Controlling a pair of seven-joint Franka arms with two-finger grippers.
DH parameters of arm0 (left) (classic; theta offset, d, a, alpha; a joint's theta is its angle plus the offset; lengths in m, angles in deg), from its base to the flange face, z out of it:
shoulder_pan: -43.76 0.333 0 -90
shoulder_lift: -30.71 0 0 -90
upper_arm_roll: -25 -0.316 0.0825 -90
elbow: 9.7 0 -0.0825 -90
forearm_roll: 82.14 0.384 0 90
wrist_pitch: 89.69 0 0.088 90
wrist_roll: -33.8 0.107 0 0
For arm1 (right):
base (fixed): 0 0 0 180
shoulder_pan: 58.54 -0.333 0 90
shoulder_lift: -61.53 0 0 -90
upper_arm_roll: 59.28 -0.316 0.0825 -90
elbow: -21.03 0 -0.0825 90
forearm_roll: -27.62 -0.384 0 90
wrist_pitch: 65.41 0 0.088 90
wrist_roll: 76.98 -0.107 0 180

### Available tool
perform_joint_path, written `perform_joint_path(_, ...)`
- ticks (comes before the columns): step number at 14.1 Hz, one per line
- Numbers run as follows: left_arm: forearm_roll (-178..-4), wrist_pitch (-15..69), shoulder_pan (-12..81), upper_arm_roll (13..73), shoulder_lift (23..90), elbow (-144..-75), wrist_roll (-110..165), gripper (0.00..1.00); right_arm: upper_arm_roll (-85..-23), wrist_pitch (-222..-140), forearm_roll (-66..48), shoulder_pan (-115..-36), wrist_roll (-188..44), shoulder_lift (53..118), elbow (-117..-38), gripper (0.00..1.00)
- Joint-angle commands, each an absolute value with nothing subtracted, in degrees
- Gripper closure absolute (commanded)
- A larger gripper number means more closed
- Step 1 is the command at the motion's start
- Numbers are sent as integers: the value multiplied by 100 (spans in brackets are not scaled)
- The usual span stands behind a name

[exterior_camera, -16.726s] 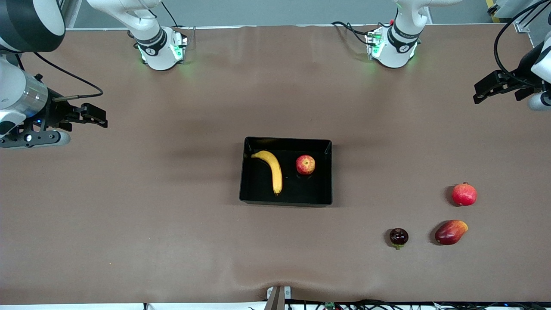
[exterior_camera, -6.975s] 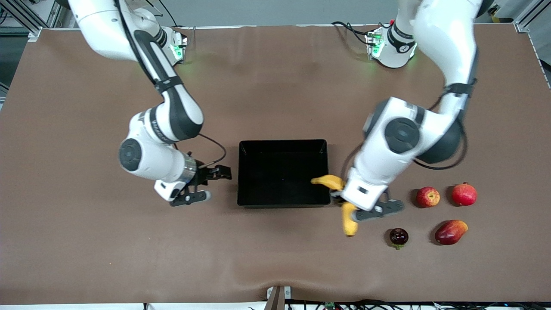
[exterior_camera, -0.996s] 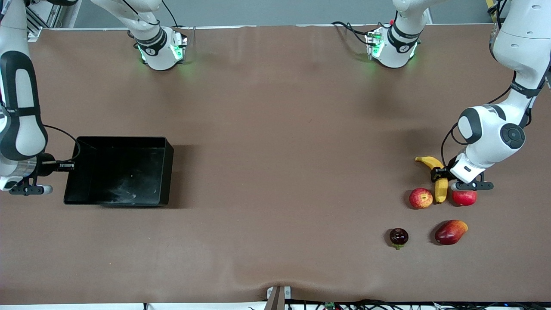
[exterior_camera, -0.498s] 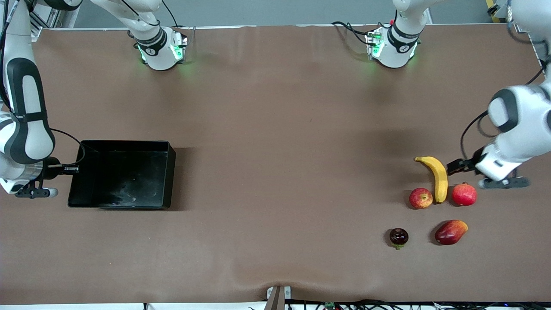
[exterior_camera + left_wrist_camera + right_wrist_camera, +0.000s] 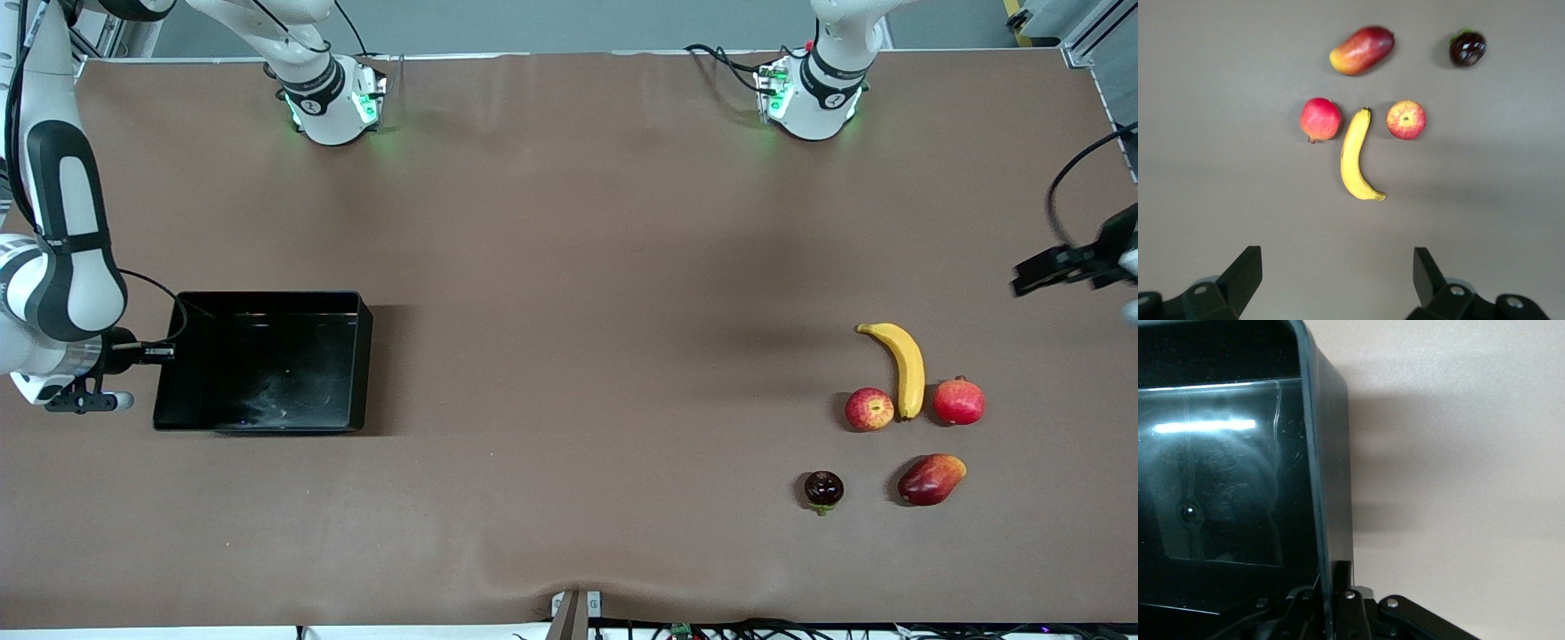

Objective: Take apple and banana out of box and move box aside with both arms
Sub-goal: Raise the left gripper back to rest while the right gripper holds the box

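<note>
Since half a second ago the left end effector (image 5: 1031,277) has pulled away to the table edge, fingers spread and empty, leaving the banana (image 5: 898,364) between apple (image 5: 869,410) and pomegranate (image 5: 958,402). The right end effector (image 5: 164,353), pinching the box (image 5: 364,356) wall, slid it slightly toward mid-table.

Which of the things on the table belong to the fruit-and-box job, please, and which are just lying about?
Part of the job:
- banana, lying between the apple and the pomegranate
- apple
- black tray, its wall clamped in the right pincer
- left pincer, open, up over the table near the fruits

Just lying about:
- pomegranate
- mango
- small dark fruit
</note>
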State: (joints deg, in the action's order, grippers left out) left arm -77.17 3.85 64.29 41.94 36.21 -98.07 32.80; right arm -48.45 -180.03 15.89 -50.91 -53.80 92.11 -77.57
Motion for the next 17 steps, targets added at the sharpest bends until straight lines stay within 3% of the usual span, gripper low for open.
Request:
perform_joint_path(1,-7652,-143,6450,4249,3617,-9320,3301,0,-4856,-17958,1558,-5134,-5457,9211,-7750,100)
perform_joint_path(4,-7713,-267,6450,4240,3221,-9346,3310,0,-4856,-17967,1558,-5160,-5457,9229,-7741,100)
perform_joint_path(7,-7713,-513,6433,4521,3054,-9390,3231,0,-4856,-18010,1558,-5160,-5440,9308,-7732,88)
perform_joint_path(11,-7722,-514,6117,4469,2659,-9837,3222,0,-4856,-18046,1550,-5151,-5457,9308,-7715,70)
perform_joint_path(14,-7783,-505,5635,4128,2377,-10119,3205,0,-4856,-18037,1549,-5151,-5457,9291,-7654,35)
perform_joint_path(16,-7871,-522,5099,3549,2289,-10172,3205,0,-4856,-18011,1549,-5151,-5413,9238,-7540,0)
perform_joint_path(17,-7880,-548,4905,3363,2228,-10181,3205,0,-4864,-18002,1549,-5151,-5396,9203,-7487,0)
